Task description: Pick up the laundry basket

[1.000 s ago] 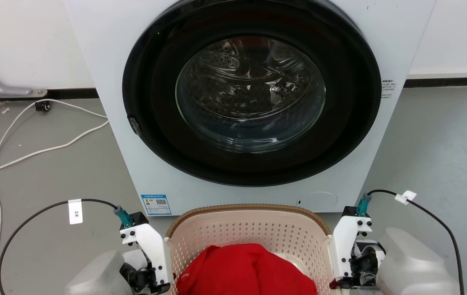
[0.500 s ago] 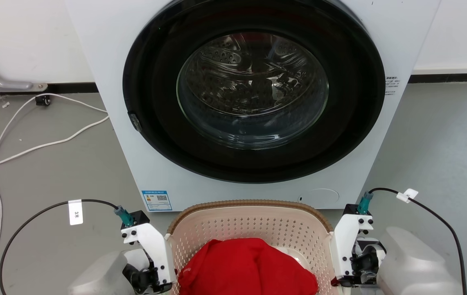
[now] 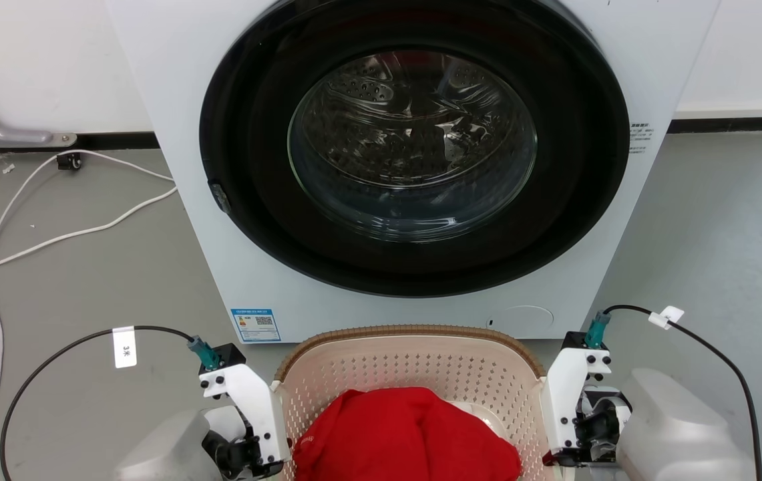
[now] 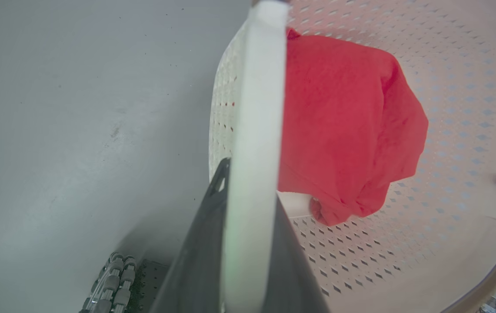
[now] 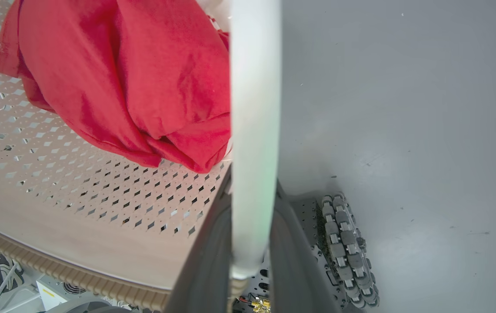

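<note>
Clamping one white side handle [image 4: 260,87] apiece, the left end effector [image 4: 250,182] and the right end effector [image 5: 252,182] hold the laundry basket [image 3: 407,364], which carries a red garment [image 3: 407,434] and is positioned between them, just before the washer [image 3: 414,167].

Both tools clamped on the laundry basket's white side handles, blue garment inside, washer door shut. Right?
No: the garment is red, not blue; the left wrist view shows it. Otherwise right: left tool and right tool clamp the white side handles of the laundry basket, and the washer door is shut.
</note>
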